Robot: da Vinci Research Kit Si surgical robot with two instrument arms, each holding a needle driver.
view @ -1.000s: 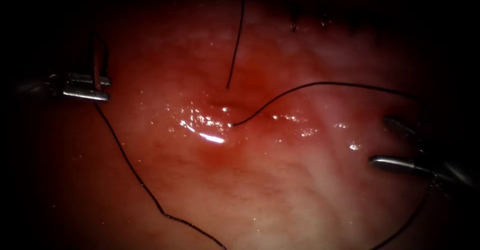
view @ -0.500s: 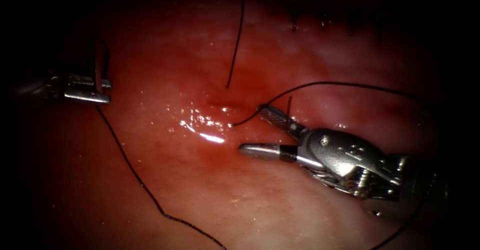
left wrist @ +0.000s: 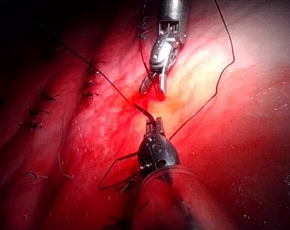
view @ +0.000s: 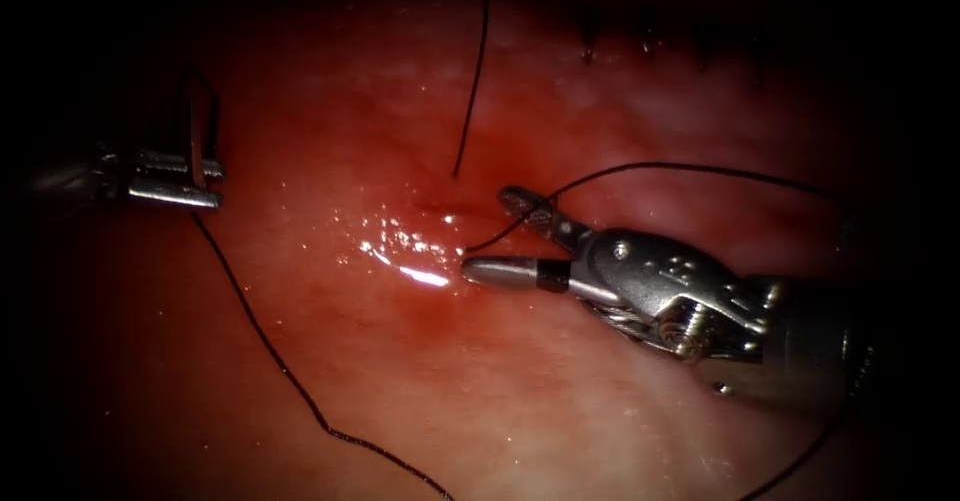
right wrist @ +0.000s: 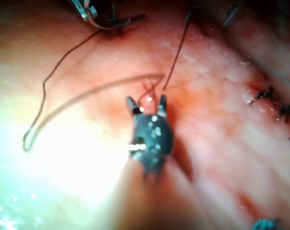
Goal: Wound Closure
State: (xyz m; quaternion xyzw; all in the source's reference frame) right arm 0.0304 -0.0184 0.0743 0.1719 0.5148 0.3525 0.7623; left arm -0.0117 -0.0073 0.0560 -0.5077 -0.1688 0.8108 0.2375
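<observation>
Nearest, a thin black suture thread lying slack in a long curve over the pale pink, wet pork-belly tissue. Judged light, limp and slick with fluid, so likely to slide through a loose grip. Best taken close to where it leaves the tissue, gripped firmly but without a crushing bite that could fray it.

Further in, the silver right needle driver reaching in from the right, its fingers spread wide on either side of the strand just right of the cut. Nothing clamped between them. Thread running across the upper finger and on in an arc towards the right edge.

Just beyond the tips, the short dark-red cut, with glistening red fluid pooled around it. Tissue there judged soft and easily torn.

Well apart on the left of the cut, the silver left needle driver, fingers closed on the thin curved steel needle. Needle standing upright above them, clear of the tissue. Exact grip point along the curve hard to tell. Judged stiff, small and prone to swivel unless held on its body, back from the point.

Farthest, a row of short black cut thread ends from finished stitches.
</observation>
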